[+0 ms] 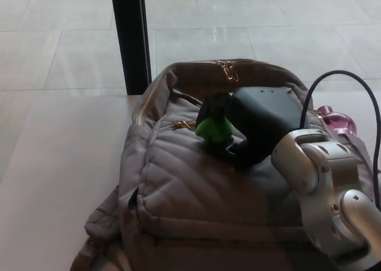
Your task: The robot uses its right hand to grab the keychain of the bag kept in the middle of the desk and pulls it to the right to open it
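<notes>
Keychain [214, 130] gripped in right robot hand [247, 131], atop bag [190, 193]

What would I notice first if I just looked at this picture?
Probably the bright green keychain, glowing against the big grey quilted fabric backpack that lies in the middle of the pale desk. The robot's black right hand comes in from the right on a shiny silver arm, its fingers closed around the keychain. A small pink glass-like thing peeks out behind the arm.
</notes>
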Controlling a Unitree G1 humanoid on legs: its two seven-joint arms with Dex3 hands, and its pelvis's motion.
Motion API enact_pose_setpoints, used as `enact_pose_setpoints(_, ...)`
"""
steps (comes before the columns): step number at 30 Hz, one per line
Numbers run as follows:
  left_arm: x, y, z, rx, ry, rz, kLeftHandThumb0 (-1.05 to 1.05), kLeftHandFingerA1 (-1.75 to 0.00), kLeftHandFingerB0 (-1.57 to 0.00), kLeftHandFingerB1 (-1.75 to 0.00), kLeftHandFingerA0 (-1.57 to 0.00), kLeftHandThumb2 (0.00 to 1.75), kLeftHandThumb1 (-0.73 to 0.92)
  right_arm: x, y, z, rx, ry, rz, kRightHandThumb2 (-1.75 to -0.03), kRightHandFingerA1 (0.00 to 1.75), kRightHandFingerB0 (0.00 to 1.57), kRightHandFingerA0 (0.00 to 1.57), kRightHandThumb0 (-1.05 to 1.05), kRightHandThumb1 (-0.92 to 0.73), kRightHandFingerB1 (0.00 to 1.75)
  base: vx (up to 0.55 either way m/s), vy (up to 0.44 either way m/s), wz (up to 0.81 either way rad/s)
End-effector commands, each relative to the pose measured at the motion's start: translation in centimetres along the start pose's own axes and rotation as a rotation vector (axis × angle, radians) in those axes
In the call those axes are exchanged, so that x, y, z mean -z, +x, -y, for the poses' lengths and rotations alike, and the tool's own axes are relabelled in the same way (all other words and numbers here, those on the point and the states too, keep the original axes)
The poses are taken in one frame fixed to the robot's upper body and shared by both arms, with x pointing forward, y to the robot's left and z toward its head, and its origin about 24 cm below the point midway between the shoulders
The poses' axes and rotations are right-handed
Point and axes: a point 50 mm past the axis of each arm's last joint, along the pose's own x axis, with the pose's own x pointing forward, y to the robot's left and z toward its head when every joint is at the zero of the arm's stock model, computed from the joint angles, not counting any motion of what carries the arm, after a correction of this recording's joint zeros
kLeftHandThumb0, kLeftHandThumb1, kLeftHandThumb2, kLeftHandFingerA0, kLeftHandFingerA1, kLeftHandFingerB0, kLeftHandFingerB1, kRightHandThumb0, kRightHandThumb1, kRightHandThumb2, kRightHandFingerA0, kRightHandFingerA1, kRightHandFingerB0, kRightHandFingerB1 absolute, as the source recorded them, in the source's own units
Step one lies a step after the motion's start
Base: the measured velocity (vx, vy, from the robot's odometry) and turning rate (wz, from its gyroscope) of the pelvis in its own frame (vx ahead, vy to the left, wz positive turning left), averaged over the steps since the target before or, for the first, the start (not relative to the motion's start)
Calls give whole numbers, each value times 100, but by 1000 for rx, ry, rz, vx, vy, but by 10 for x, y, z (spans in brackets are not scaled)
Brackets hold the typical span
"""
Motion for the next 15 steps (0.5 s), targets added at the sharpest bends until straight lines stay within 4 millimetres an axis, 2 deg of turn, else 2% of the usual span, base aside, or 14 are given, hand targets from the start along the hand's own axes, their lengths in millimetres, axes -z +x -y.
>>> enact_pose_setpoints(1, -2, 0, -1, -17, -2, 19, -69, -150, -91, -118, -140, 153, 72, -1, -4, 2, 66, 12, 62, -98, 175, 75, 92, -34, -62, 137, 0, 0, 0)
enact_pose_setpoints(2, -2, 0, -1, -14, -11, 24, -105, -143, -72, -127, -82, 132, 92, 1, -4, 3, 72, 17, 66, -98, 175, 76, 93, -33, -61, 146, 0, 0, 0)
enact_pose_setpoints(3, -3, 0, -1, -14, -13, 26, -105, -143, -72, -127, -82, 132, 92, 1, -4, 4, 75, 17, 68, -98, 175, 76, 93, -33, -61, 146, 0, 0, 0)
enact_pose_setpoints(4, -3, 0, -2, -11, -7, 30, -76, -152, -89, -119, -140, 160, 77, 3, -4, 5, 87, 30, 64, -100, 175, 73, 91, -28, -58, 157, 0, 0, 0)
enact_pose_setpoints(5, -3, -1, -2, -8, 3, 37, -76, -152, -89, -119, -140, 160, 77, 6, -5, 6, 105, 50, 59, -100, 175, 73, 91, -28, -58, 157, 0, 0, 0)
enact_pose_setpoints(7, -2, -1, -3, -4, 1, 41, -72, -150, -90, -118, -140, 156, 73, 10, -6, 9, 113, 71, 52, -103, 175, 77, 91, -27, -57, 153, 0, 0, 0)
enact_pose_setpoints(8, -3, -1, -3, -4, -2, 37, -105, -127, -71, -115, -79, 141, 92, 12, -7, 10, 115, 67, 48, -102, 175, 69, 89, -26, -57, 161, 0, 0, 0)
enact_pose_setpoints(9, -3, -1, -3, -4, -2, 37, -105, -127, -71, -115, -79, 141, 92, 12, -7, 10, 115, 67, 48, -102, 175, 69, 89, -26, -57, 161, 0, 0, 0)
enact_pose_setpoints(10, -3, 0, -3, -4, -2, 36, -105, -136, -65, -125, -71, 132, 92, 15, -8, 11, 119, 68, 50, -104, 175, 70, 87, -26, -57, 158, 0, 0, 0)
enact_pose_setpoints(11, -3, 0, -3, -5, -6, 35, -105, -126, -71, -116, -75, 141, 92, 16, -9, 11, 122, 69, 51, -106, 175, 75, 89, -25, -57, 152, 0, 0, 0)
enact_pose_setpoints(15, -4, 0, -2, -10, -31, 37, -105, -127, -72, -117, -77, 138, 92, 21, -10, 12, 139, 79, 68, -110, 175, 73, 87, -23, -55, 158, 0, 0, 0)
